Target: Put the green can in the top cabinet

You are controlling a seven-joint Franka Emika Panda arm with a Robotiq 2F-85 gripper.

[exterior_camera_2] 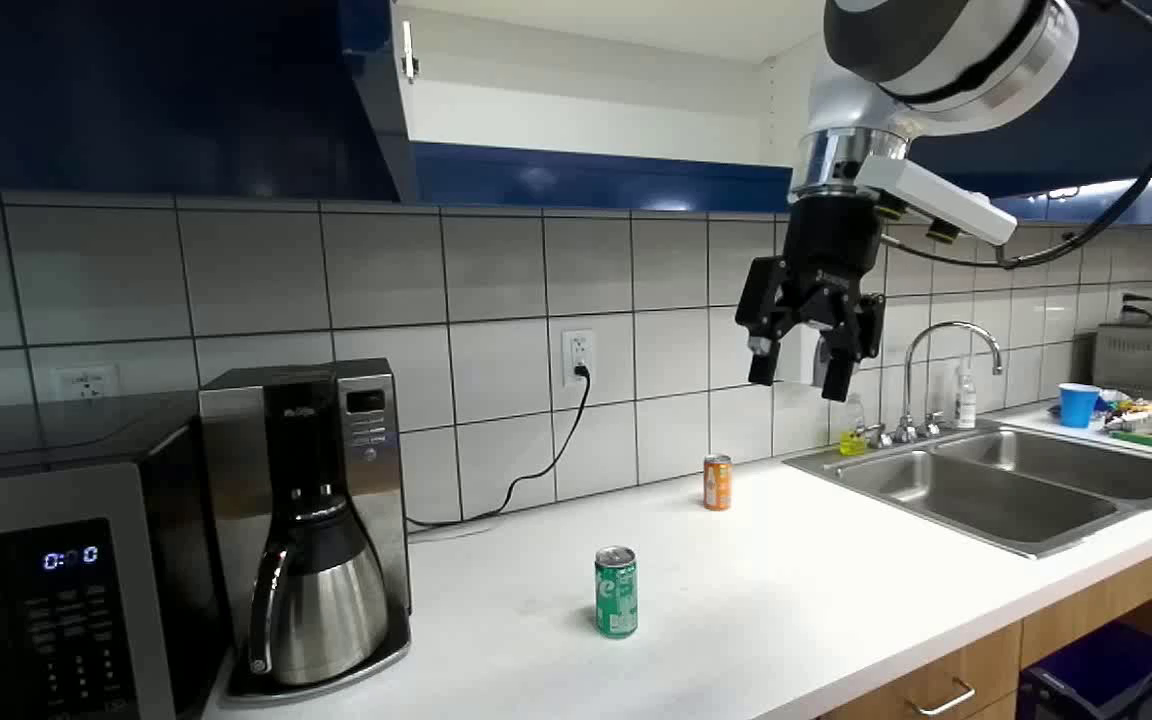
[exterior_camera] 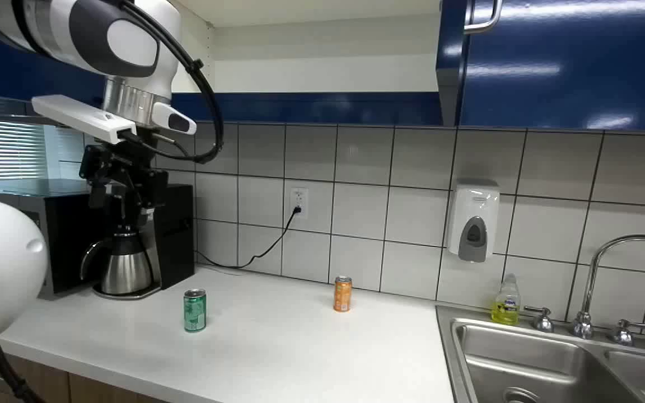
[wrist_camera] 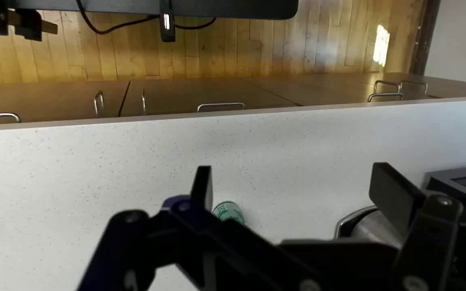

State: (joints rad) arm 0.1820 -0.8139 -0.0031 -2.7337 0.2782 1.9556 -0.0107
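The green can (exterior_camera: 195,311) stands upright on the white counter, in front of the coffee maker; it also shows in an exterior view (exterior_camera_2: 616,592). In the wrist view the can (wrist_camera: 228,211) is partly hidden behind a gripper finger. My gripper (exterior_camera_2: 801,375) is open and empty, high above the counter and apart from the can; it also shows in an exterior view (exterior_camera: 124,210) and in the wrist view (wrist_camera: 295,173). The top cabinet (exterior_camera: 322,75) is on the wall above, its cream interior exposed; it also shows in an exterior view (exterior_camera_2: 576,100).
A coffee maker (exterior_camera_2: 373,440) with a steel carafe (exterior_camera_2: 331,610) stands beside a microwave (exterior_camera_2: 66,580). An orange can (exterior_camera: 342,294) stands near the tiled wall. A sink (exterior_camera: 524,347) with a faucet (exterior_camera: 591,280) is past it. A soap dispenser (exterior_camera: 473,221) hangs on the wall.
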